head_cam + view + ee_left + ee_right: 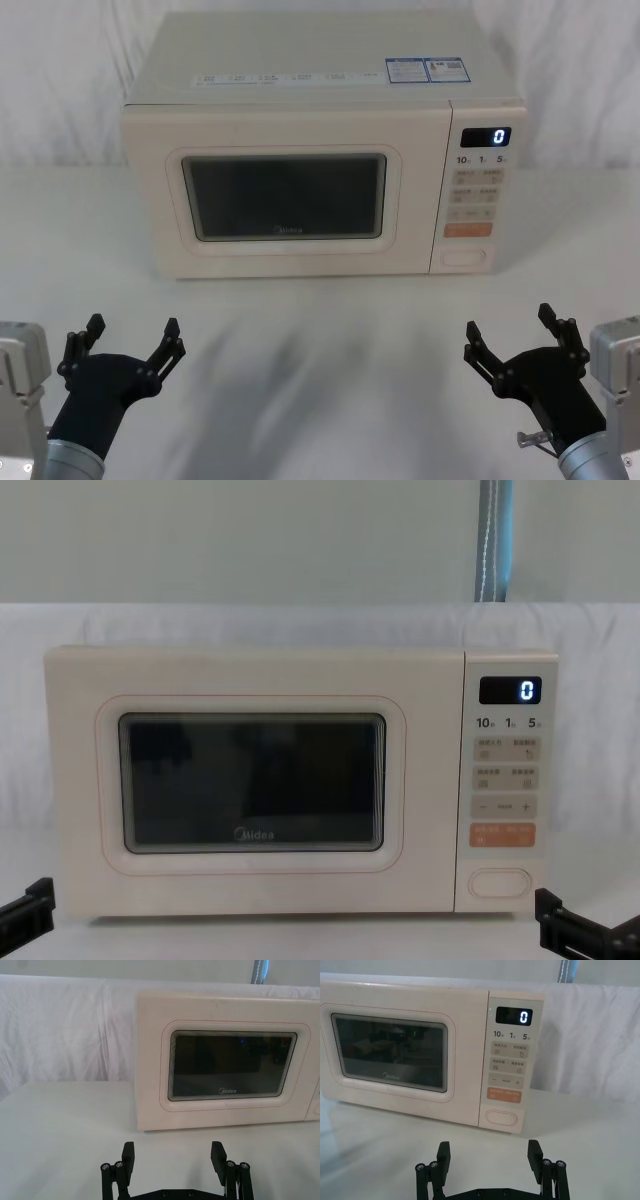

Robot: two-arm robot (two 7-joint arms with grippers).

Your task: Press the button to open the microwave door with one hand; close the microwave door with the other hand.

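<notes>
Left gripper (pixel 130 337) and right gripper (pixel 512 330) are held wide apart over the white-draped table (pixel 320 340), the microwave (pixel 320 150) at 12 o'clock, its microwave door (pixel 285 195) shut.

The microwave door (pixel 227 1067) hides the oven's inside.

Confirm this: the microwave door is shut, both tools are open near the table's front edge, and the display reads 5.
Not quite. The display reads 0, as the right wrist view shows. The rest holds: the microwave door is shut, and the left tool and right tool are open near the table's front edge.
</notes>
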